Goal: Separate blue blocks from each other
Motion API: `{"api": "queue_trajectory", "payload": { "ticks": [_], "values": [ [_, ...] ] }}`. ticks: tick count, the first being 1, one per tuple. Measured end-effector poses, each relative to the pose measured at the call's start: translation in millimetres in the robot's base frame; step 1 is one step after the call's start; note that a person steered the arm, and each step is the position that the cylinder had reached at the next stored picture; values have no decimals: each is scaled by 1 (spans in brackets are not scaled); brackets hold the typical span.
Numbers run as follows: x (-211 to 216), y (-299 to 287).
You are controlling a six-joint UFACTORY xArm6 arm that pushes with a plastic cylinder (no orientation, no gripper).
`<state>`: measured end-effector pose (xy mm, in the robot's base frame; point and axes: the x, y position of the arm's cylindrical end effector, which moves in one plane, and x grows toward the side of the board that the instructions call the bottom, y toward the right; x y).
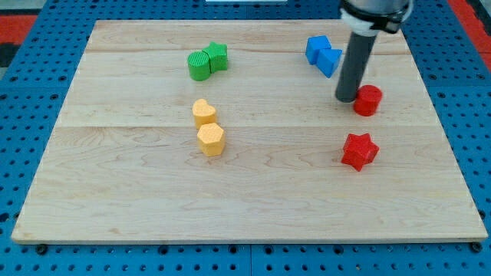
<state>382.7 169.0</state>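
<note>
Two blue blocks touch each other near the view's top right: one blue block (317, 49) on the left and a second blue block (330, 61) just below and right of it. My tip (347, 98) is at the lower end of a dark rod. It stands below and right of the blue pair, a short gap away, and right beside the left side of a red round block (368, 100).
A red star block (359, 151) lies below the red round block. Two green blocks (199, 66) (217, 55) touch at the top middle. A yellow heart-like block (204, 113) and a yellow hexagon block (210, 139) touch at the centre left. The wooden board (115, 192) has edges all round.
</note>
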Motion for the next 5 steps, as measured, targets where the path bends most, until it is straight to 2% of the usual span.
{"api": "queue_trajectory", "payload": {
  "ticks": [1, 2, 4, 5],
  "values": [
    [-2, 15],
    [-17, -22],
    [-121, -10],
    [-145, -30]
  ]
}}
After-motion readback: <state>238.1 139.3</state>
